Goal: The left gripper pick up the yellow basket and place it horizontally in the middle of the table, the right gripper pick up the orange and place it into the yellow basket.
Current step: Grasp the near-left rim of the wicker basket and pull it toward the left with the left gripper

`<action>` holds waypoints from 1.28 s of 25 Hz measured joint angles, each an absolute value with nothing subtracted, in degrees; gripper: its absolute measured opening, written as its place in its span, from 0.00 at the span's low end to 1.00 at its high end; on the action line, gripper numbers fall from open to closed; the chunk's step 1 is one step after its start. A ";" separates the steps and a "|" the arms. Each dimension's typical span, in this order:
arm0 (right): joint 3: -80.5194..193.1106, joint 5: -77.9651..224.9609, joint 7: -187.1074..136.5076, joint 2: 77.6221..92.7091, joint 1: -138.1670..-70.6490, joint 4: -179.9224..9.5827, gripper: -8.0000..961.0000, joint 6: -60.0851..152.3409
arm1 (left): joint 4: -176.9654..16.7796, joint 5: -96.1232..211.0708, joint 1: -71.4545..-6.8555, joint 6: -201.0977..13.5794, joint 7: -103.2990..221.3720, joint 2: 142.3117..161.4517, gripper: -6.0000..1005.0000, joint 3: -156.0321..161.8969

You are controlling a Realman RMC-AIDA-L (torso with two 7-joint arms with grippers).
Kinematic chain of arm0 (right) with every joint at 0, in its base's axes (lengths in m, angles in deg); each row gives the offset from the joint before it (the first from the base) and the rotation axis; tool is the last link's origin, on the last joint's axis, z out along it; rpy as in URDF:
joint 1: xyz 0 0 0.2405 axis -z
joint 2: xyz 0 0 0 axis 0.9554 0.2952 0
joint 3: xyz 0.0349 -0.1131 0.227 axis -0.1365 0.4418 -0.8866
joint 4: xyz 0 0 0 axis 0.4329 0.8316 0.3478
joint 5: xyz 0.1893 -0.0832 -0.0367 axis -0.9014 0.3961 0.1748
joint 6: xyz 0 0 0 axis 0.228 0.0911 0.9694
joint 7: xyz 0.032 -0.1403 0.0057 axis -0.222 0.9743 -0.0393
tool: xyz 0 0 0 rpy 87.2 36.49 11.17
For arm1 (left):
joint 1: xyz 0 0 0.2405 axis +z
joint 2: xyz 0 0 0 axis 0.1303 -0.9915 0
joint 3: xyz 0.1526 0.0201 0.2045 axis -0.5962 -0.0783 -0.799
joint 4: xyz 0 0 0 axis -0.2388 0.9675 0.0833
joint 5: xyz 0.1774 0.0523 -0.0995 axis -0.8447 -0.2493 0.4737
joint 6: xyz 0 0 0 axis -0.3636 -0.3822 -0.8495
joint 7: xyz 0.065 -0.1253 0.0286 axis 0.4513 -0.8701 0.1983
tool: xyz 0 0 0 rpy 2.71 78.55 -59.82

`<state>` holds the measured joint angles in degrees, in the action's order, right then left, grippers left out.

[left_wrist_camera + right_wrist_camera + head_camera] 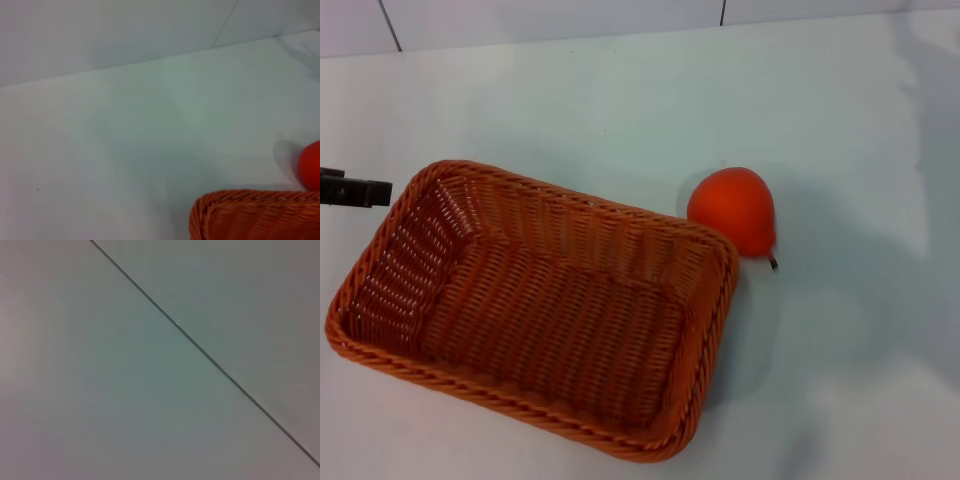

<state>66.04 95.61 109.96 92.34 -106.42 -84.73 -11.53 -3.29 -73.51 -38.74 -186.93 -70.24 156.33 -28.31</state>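
Note:
The yellow basket, a large orange-brown woven basket, lies empty on the white table [840,380], at the left and middle of the head view, turned slightly askew. The orange [733,209], red-orange with a small dark stem, rests on the table just beyond the basket's far right corner. Only a slim black bar of the left gripper [355,189] shows at the left edge, just off the basket's far left corner. In the left wrist view a basket corner [250,215] and part of the orange [312,165] show. The right gripper is out of view.
A wall with tile seams [388,25] runs behind the table's far edge. The right wrist view shows only a grey surface with a dark seam [200,347].

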 joint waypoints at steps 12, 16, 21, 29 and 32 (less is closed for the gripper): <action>66.05 95.92 109.97 92.25 -106.26 -84.71 0.98 -11.54 | -3.43 -80.16 -39.80 -187.26 -74.63 158.20 0.75 -30.98; 66.19 96.03 109.96 92.18 -106.38 -84.97 0.98 -11.66 | -3.51 -80.68 -39.89 -187.37 -75.35 158.79 0.74 -31.79; 66.31 96.06 109.92 92.15 -106.68 -85.02 0.98 -11.68 | -3.94 -83.41 -40.08 -186.76 -75.43 159.98 0.72 -32.31; 66.51 96.06 109.79 92.12 -106.49 -85.02 0.98 -11.82 | -6.87 -86.72 -41.00 -184.84 -76.10 160.62 0.69 -32.66; 66.61 96.08 109.75 92.13 -106.40 -84.88 0.98 -11.83 | -7.72 -86.78 -41.14 -184.09 -76.47 160.55 0.68 -32.66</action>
